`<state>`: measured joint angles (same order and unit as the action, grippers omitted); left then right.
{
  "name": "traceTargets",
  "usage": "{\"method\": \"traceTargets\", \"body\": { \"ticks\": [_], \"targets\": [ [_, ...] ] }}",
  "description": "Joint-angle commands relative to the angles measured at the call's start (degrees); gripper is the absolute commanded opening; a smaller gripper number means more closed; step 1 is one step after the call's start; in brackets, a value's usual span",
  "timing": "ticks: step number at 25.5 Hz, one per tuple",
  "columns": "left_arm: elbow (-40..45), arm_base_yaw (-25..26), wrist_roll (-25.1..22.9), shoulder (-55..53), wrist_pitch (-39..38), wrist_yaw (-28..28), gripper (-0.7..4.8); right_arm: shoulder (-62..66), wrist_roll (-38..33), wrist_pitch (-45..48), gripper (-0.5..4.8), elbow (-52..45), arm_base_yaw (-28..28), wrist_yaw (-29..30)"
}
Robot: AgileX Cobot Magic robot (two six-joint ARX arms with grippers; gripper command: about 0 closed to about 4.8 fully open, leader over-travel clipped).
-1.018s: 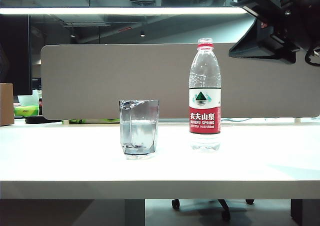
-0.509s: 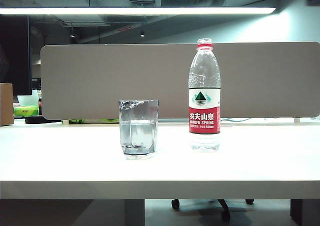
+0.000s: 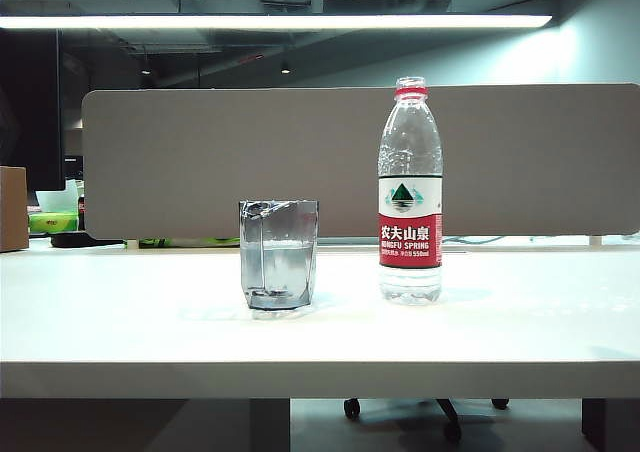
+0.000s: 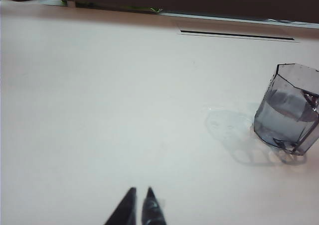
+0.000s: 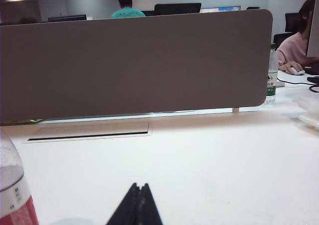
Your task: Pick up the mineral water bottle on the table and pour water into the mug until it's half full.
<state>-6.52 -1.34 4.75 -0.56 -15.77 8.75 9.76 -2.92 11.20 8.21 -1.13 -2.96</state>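
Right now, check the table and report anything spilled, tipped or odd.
One thing stands out. The mineral water bottle and the mug stand upright and apart on the table, with a puddle visible beside the mug. Left gripper and right gripper are shut, holding nothing.

My left gripper [image 4: 138,197] is closed, its tips together, low over the worktop [image 4: 99,110]. My right gripper [image 5: 139,195] is closed too, holding nothing.

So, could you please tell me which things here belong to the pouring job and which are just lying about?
Job:
- mineral water bottle
- mug
- table
- left gripper, shut
- right gripper, shut

Lying about:
- grey partition
- cardboard box
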Motion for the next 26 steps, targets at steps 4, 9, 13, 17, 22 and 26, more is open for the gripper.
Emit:
{"method": "traceTargets", "body": {
  "ticks": [4, 9, 13, 17, 22, 26],
  "targets": [
    [-0.2, 0.0, 0.2, 0.0, 0.3, 0.1, 0.21, -6.3, 0.2, -2.9, -0.01, -6.5, 0.1, 0.2],
    [-0.2, 0.0, 0.2, 0.0, 0.3, 0.1, 0.21, -9.2, 0.4, -12.6, -0.01, -8.1, 0.1, -0.6],
    [-0.2, 0.0, 0.2, 0.0, 0.3, 0.1, 0.21, -9.7, 0.4, -17.7, -0.01, -8.1, 0.2, -1.8],
    [-0.2, 0.0, 0.2, 0.0, 0.3, 0.1, 0.21, -9.6, 0.4, -21.2, -0.01, -8.1, 0.1, -1.8],
    [-0.2, 0.0, 0.2, 0.0, 0.3, 0.1, 0.21, -9.6, 0.4, -21.3, -0.01, -8.1, 0.1, -1.8],
    [-0.2, 0.0, 0.2, 0.0, 0.3, 0.1, 0.21, -9.6, 0.4, -21.3, -0.01, -8.1, 0.1, -1.8]
  ]
}}
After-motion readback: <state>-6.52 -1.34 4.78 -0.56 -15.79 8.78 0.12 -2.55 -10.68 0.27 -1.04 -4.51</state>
